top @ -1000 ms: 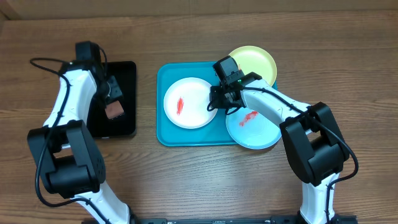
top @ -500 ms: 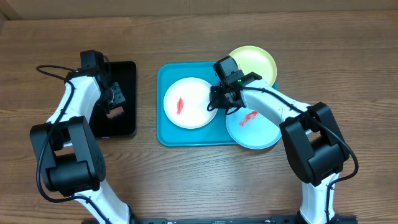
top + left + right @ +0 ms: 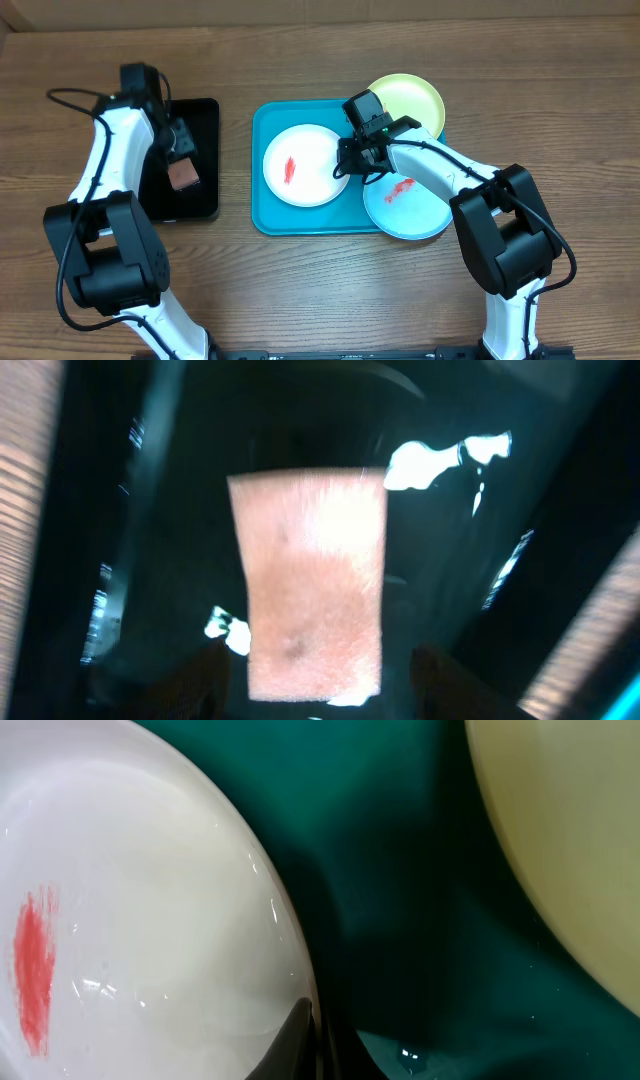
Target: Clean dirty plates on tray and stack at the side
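My right hand (image 3: pixel 318 1040) clenches the rim of the white plate (image 3: pixel 150 920) on the turquoise tray (image 3: pixel 400 920); my left hand (image 3: pixel 320 670), released, hovers above a pink sponge (image 3: pixel 310 580) in the black tray (image 3: pixel 200 125).

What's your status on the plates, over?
Left gripper open over sponge on black tray. Right gripper shut at white plate rim. That and light blue plate red-smeared, on turquoise tray. No obstruction seen.

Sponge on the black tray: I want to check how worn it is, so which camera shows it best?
Left wrist view: the sponge sits large and central, surface texture visible though slightly blurred. Overhead shows it only as a small patch on the black tray. Right wrist doesn't show it.
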